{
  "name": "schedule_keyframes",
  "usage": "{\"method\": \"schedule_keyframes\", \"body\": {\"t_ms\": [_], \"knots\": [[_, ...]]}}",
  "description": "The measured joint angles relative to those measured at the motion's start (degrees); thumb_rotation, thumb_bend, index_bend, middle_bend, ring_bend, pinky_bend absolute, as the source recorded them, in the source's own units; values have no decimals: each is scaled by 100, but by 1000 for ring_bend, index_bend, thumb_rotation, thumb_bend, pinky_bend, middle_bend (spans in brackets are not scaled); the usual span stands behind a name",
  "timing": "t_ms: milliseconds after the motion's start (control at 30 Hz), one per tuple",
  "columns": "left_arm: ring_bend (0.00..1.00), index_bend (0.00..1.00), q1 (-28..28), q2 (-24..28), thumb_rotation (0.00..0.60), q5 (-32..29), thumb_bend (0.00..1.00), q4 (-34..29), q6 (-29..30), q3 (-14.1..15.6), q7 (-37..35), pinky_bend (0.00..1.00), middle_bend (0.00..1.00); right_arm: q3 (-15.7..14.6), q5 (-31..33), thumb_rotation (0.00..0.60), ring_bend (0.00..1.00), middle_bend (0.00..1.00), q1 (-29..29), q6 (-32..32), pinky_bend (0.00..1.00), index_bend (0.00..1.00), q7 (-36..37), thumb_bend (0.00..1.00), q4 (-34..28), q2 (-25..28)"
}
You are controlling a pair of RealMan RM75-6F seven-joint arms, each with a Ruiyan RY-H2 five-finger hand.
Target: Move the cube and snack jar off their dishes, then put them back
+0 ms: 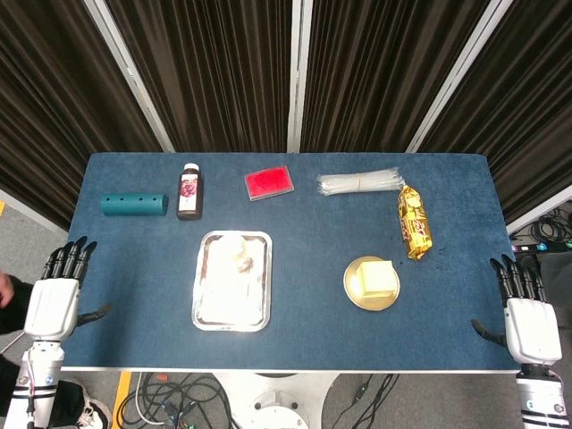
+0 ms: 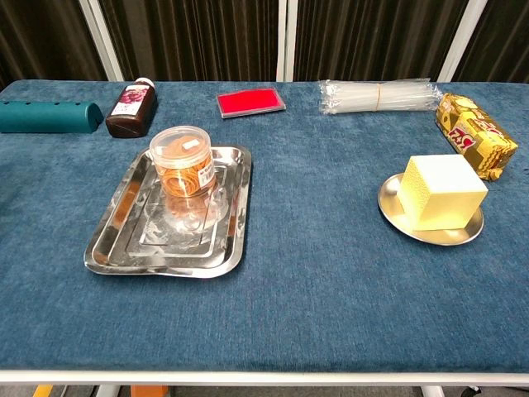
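Note:
A clear snack jar with orange snacks stands upright in the far part of a rectangular steel tray; in the head view the jar is washed out by glare on the tray. A pale yellow cube sits on a small round metal dish, also seen from above as cube on dish. My left hand rests off the table's left front corner, fingers apart, holding nothing. My right hand hangs off the right front corner, likewise holding nothing. Neither hand shows in the chest view.
Along the far edge lie a teal cylinder, a dark bottle, a red flat box and a bundle of clear straws. A yellow snack packet lies at the right, behind the dish.

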Motion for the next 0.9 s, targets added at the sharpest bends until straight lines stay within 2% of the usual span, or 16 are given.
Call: {"method": "schedule_keyframes", "body": {"t_ms": [567, 900], "knots": [[0, 37, -23, -20, 600, 85, 0, -107, -33, 57, 95, 84, 0, -40, 163, 600, 0, 0, 267, -536, 0, 0, -309, 63, -185, 58], [0, 37, 7, -58, 600, 116, 0, -56, 6, 83, 38, 84, 0, 128, 583, 600, 0, 0, 1137, -1801, 0, 0, -904, 67, -221, -144]]}}
